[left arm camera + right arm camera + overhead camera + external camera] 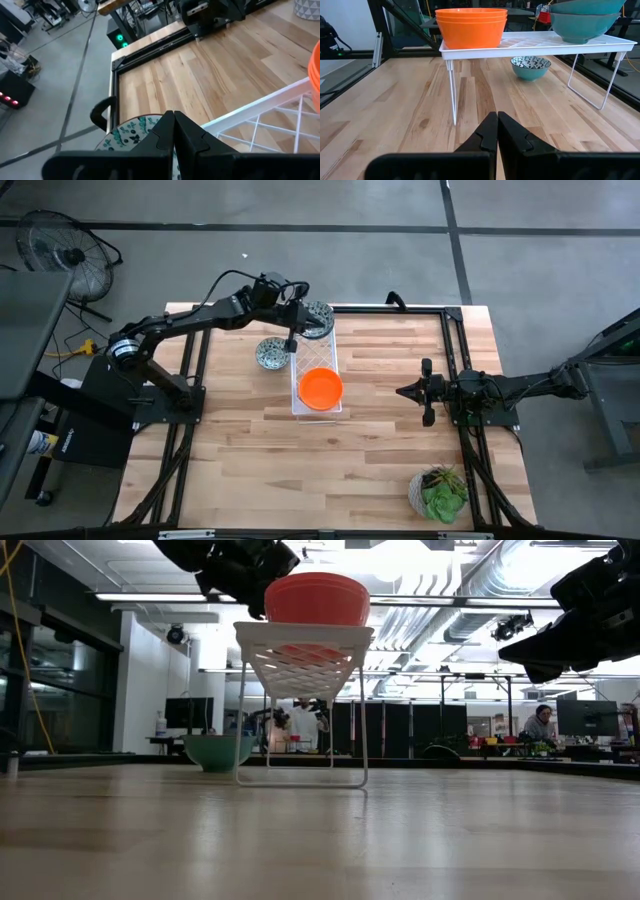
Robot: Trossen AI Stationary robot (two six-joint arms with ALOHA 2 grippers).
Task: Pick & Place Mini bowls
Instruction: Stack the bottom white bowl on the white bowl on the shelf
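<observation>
Hovering over far end of white tray [318, 360], above stacked patterned bowls [316, 318]: left gripper [292, 340], fingers pressed together, empty. Stacked orange bowls [321, 388] on tray's near end. One patterned bowl [270, 353] on table [380, 460] just left of tray. Parked near table's right edge: right gripper [403, 391], fingers shut, empty. Potted plant [439, 491] at near right corner.
</observation>
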